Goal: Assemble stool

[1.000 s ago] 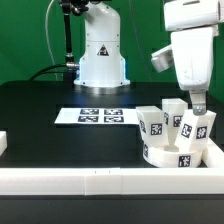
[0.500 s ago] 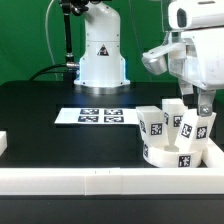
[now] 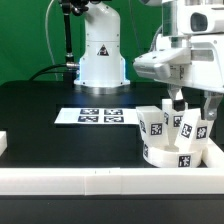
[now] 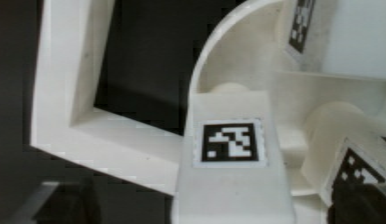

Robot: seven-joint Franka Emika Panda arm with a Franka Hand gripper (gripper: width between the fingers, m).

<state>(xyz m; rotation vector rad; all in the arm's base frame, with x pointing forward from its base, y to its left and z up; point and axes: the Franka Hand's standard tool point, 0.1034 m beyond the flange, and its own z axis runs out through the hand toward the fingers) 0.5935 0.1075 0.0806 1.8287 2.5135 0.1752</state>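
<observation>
In the exterior view, the stool (image 3: 178,138) is seen at the lower right of the frame on the black bench (image 3: 60,110), legs standing on its seat disc. The tool (image 3: 190,102) is positioned directly above it; its opening cannot be told. In the wrist view, a tagged leg (image 4: 232,150) is shown close up.

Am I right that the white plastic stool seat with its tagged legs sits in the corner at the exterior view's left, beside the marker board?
Not quite: the white plastic stool seat with its tagged legs sits at the exterior view's right, beside the marker board.
</observation>
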